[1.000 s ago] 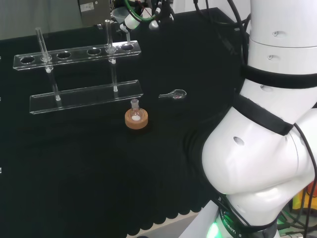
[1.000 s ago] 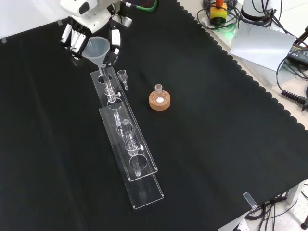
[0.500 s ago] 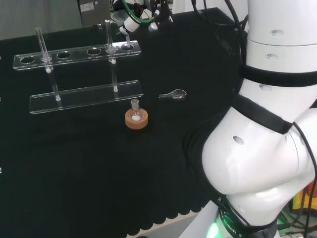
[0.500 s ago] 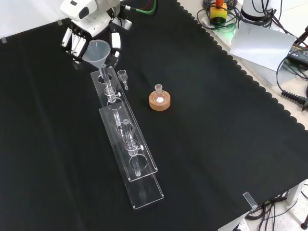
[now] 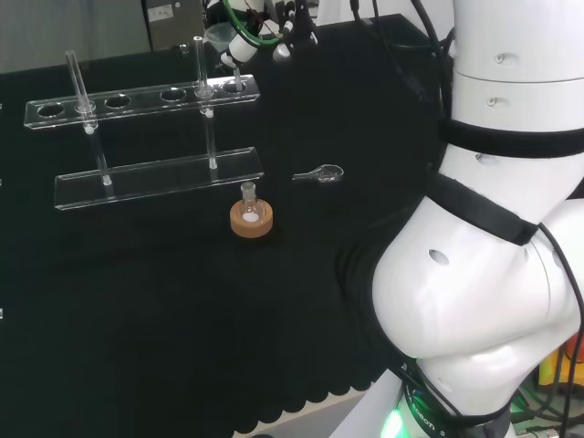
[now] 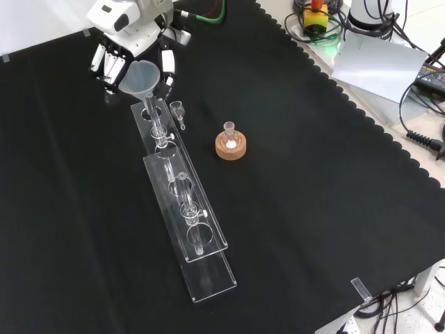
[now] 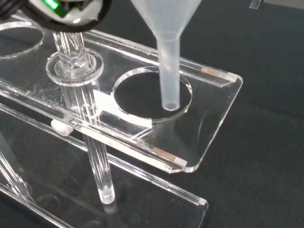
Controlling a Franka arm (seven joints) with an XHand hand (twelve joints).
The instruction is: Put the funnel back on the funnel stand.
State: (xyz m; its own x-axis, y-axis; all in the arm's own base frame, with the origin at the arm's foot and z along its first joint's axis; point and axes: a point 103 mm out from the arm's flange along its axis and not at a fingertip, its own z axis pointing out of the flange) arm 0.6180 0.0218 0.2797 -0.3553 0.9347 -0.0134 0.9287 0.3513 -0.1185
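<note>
clear acrylic stand [image 6: 182,209] runs lengthwise down front view, upper shelf with round holes. hand [image 6: 132,42] at stand's far end, fingers curled round funnel [image 6: 141,74]. funnel stem [image 7: 169,76] hangs over end hole [image 7: 153,93] of stand, tip just above hole. right of stand: small glass piece [image 6: 178,110], then flask on cork ring [image 6: 230,145].
</note>
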